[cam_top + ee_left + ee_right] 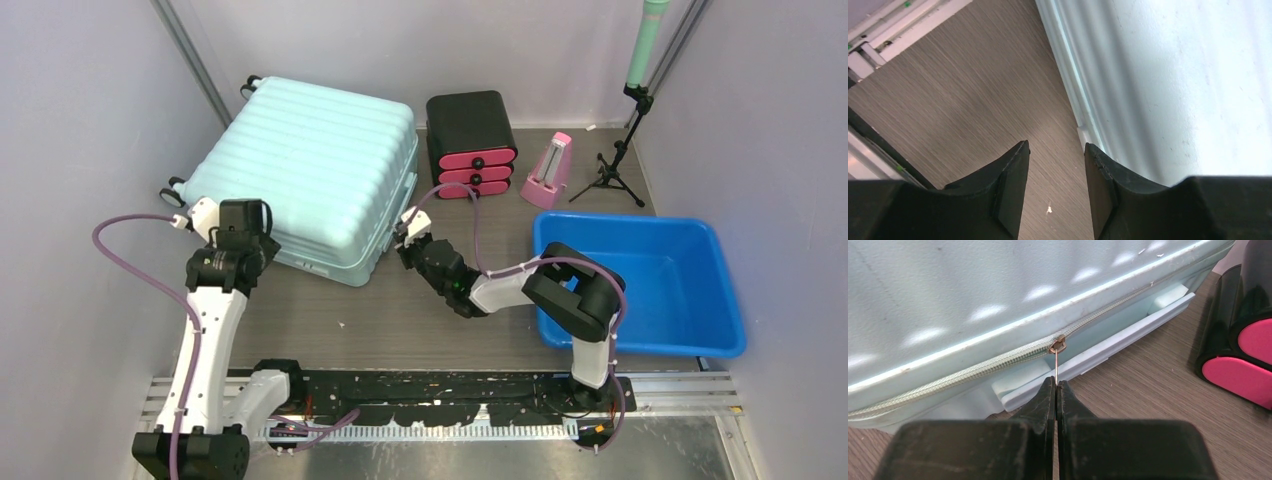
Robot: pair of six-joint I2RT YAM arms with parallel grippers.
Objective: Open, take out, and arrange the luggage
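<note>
The pale mint-green luggage (305, 170) lies flat and closed at the back left, wheels toward the left wall. My right gripper (408, 228) is at its right side and is shut on the thin metal zipper pull (1056, 365), which hangs from the slider (1058, 344) on the side zip, just above the side handle (1108, 347). My left gripper (236, 222) sits at the luggage's near-left corner, open and empty; in the left wrist view its fingers (1015, 185) straddle bare table beside the shell (1173, 85).
A small black drawer box with pink drawers (471, 143) stands just right of the luggage, also in the right wrist view (1243, 340). A pink metronome-like object (549, 171), a black tripod stand (615, 160) and a blue plastic tub (640, 280) are at the right.
</note>
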